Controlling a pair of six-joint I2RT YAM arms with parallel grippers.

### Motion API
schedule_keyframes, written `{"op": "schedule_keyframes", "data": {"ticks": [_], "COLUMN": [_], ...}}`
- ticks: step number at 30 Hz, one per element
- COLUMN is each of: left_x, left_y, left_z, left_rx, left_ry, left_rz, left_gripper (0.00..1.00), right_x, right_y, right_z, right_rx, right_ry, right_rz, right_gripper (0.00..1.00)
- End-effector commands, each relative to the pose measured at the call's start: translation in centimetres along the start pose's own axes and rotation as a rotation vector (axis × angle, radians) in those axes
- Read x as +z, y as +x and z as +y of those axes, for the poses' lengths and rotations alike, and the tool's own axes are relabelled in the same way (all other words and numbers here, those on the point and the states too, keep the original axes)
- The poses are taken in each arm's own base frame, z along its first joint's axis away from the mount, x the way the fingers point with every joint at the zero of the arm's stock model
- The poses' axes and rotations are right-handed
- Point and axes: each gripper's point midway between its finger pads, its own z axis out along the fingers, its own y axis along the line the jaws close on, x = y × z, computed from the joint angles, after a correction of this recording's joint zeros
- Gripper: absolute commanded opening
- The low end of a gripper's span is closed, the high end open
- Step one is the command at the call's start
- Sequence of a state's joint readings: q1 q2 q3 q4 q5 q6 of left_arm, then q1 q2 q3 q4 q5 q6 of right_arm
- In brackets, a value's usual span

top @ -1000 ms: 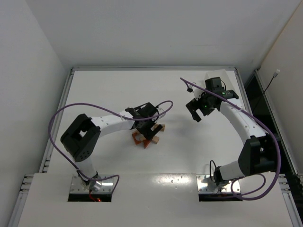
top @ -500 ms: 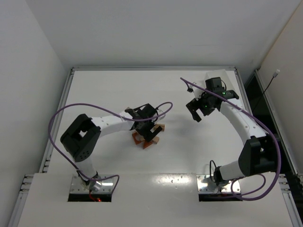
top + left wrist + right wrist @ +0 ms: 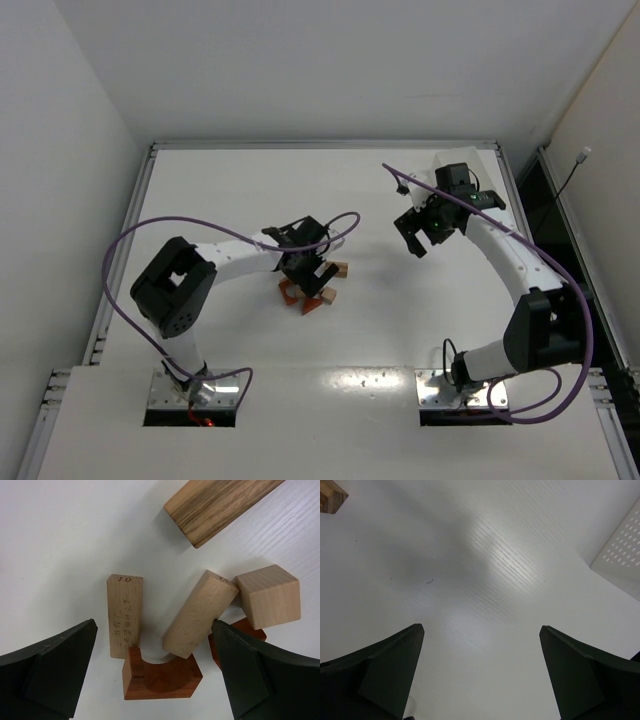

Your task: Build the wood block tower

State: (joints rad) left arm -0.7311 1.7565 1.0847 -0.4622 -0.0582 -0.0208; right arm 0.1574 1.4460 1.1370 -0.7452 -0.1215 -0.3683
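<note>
White tabletop (image 3: 250, 180) carries the wood blocks (image 3: 315, 292) in 1 loose cluster; no tower stands yet. The left gripper (image 3: 308, 270) hovers over them, jaws wide, holding nothing. The right gripper (image 3: 425, 238) is equally wide and empty, well apart from the blocks. Likely risk: the tan brick marked 10 (image 3: 125, 615), the reddish-brown arch (image 3: 162, 677) and a slanted tan brick (image 3: 200, 615) crowd together, so closing could pinch 2 pieces or scatter neighbours.

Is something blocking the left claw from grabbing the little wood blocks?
Nothing visible is. The left gripper hangs open right over the wood blocks, its fingers on either side of the reddish-brown arch. The blocks lie crowded together, though, so grabbing just one may be tricky.
</note>
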Motion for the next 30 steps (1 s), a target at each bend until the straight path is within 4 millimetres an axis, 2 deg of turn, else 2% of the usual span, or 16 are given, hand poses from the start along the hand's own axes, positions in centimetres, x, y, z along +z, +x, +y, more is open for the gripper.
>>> {"op": "schedule_keyframes", "data": {"ticks": [1,10,16,23,30], "left_x": [0.1,-0.1,-0.2,-0.2,0.7], "left_y": [-1.3,-1.5,-1.4,-1.3,0.1], "left_z": [0.4,-1.9,-2.6,-2.4,-0.9], "left_rx": [-0.023,-0.011,-0.002,-0.002,-0.003], "left_ry": [0.013,0.144,0.186,0.175,0.083], "left_rz": [-0.031,-0.041,-0.035,-0.034,0.002], "left_gripper": [1.0,1.0,1.0,1.0,1.0], "right_x": [-0.6,-0.4,-0.5,-0.5,-0.5], "right_y": [-0.2,0.2,0.3,0.3,-0.2], "right_z": [-0.2,0.0,-0.3,-0.3,-0.5], "right_rx": [-0.01,-0.009,-0.001,-0.001,-0.002], "right_ry": [0.009,0.004,0.009,0.009,0.013], "right_rz": [-0.019,-0.011,-0.01,-0.01,-0.016], "right_gripper": [0.99,0.99,0.99,0.99,0.99]}}
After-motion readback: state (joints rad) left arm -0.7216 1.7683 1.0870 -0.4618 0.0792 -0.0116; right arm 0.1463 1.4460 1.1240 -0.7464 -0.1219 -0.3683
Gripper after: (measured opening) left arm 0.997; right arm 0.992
